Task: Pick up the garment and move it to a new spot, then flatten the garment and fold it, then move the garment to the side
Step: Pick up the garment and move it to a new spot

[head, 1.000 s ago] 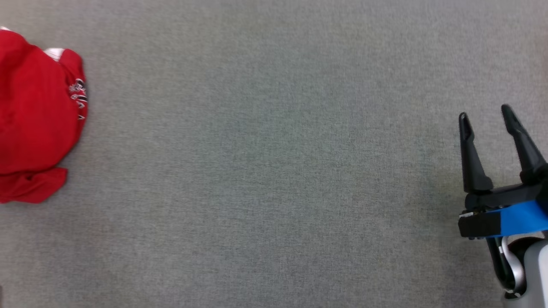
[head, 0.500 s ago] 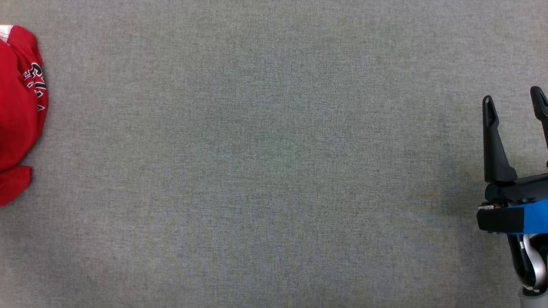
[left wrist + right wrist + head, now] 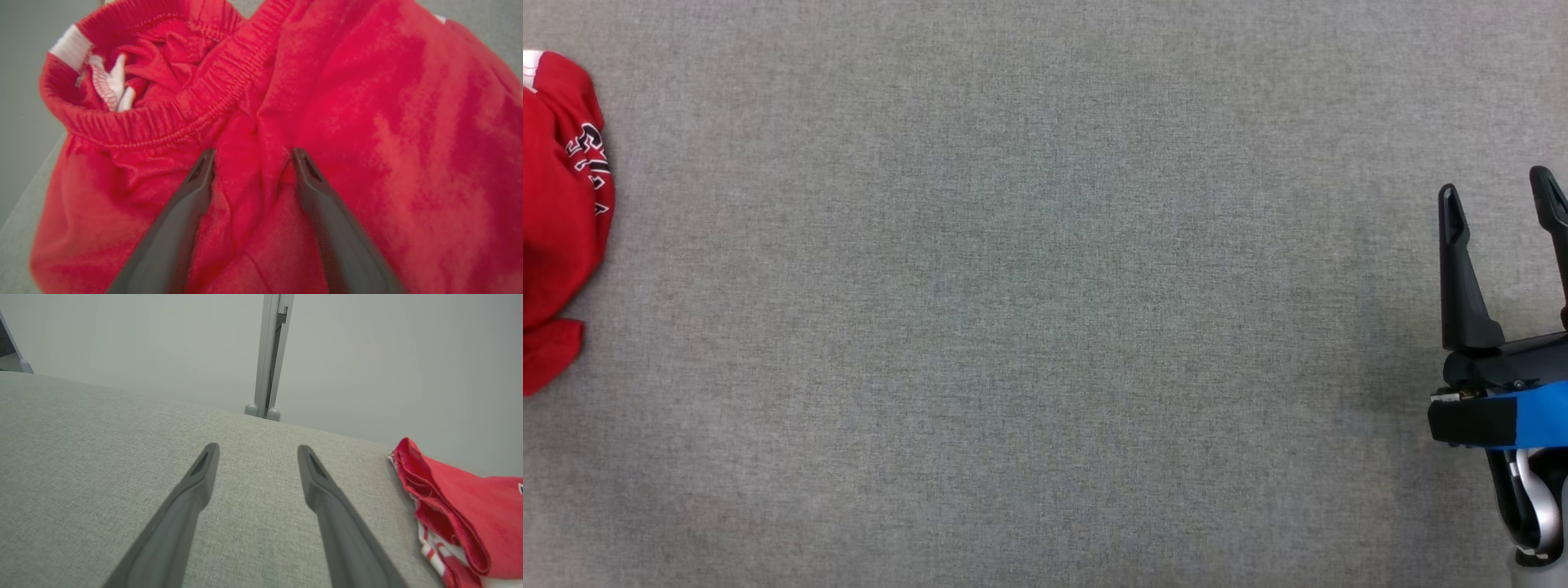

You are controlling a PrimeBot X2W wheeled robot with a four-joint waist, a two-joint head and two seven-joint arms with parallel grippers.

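The red garment [image 3: 560, 220] lies crumpled at the far left edge of the grey tabletop [image 3: 1029, 310] (white trim shows at its elastic waistband). The left fingers [image 3: 184, 212] are spread apart close over it, clamping nothing, tips near the waistband. The right fingers [image 3: 1462, 286], also wide open and empty, hover over bare tabletop, well apart from the garment.
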